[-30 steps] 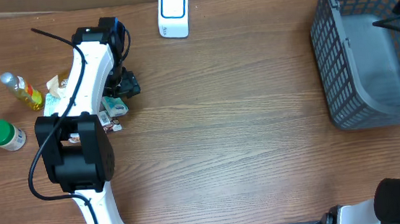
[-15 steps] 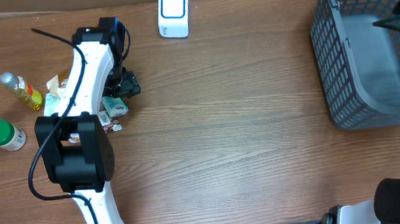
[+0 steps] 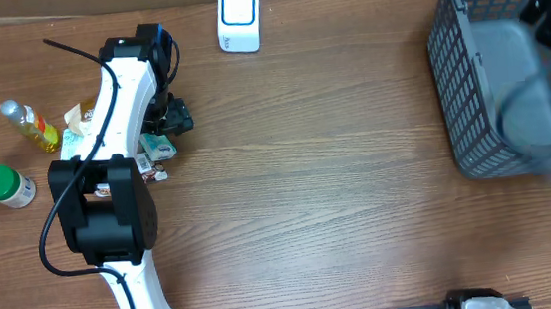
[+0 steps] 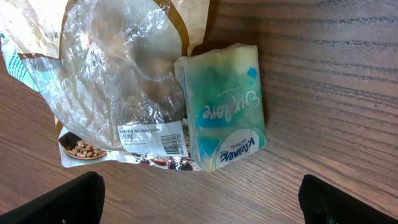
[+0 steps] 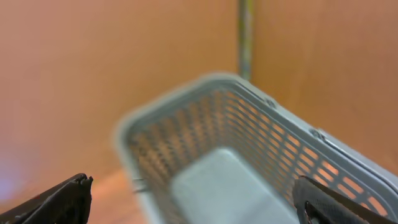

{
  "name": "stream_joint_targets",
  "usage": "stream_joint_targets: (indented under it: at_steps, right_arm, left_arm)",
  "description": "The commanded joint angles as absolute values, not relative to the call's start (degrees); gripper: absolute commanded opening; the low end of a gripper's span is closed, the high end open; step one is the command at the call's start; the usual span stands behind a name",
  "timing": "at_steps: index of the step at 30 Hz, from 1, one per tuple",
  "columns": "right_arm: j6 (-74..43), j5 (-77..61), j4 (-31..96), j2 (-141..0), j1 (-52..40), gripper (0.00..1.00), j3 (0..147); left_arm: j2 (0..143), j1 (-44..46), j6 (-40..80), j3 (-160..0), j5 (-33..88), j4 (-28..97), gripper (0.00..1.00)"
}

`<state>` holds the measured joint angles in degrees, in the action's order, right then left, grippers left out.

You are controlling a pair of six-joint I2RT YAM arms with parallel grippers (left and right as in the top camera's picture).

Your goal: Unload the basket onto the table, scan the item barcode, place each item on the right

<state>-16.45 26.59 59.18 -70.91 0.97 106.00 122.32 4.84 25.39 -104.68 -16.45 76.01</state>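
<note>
Over tissue pack (image 4: 227, 106), left gripper (image 4: 202, 199) spread wide

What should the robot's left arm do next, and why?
Probably lower the left fingers and close them on the tissue pack. They stand wide open, holding nothing, and the pack lies flat just ahead of them, beside the crinkly bag. Nothing has reached the white scanner yet.

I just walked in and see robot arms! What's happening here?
The left gripper hovers open right above a small tissue pack that lies against a crinkly plastic bag on the table. It holds nothing yet. The right gripper is open too, over by the grey basket, and looks blurry. The white scanner sits at the table's far edge.
</note>
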Motion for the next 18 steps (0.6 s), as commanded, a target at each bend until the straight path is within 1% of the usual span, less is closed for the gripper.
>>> stream_joint_targets:
  at_steps: [1,6,11,18]
  right_arm:
    - [-16.2,27.4,59.1,-66.2,-3.9,1.00,106.5]
    - [-16.2,27.4,59.1,-59.5,-9.6,1.00,105.4]
    - [-16.2,27.4,59.4,-52.6,-10.1,1.00,100.6]
    - [-17.0,26.9,61.1,-41.3,-10.1,1.00,87.1]
  left_arm:
    - [122.5,4.9,26.2,-104.4,-16.2,76.0,1.00]
    - [122.5,4.9,26.2,-104.4,-16.2,76.0,1.00]
    - [122.5,4.9,26.2,-104.4,-16.2,76.0,1.00]
    - [122.5,4.9,26.2,-104.4,-16.2,76.0,1.00]
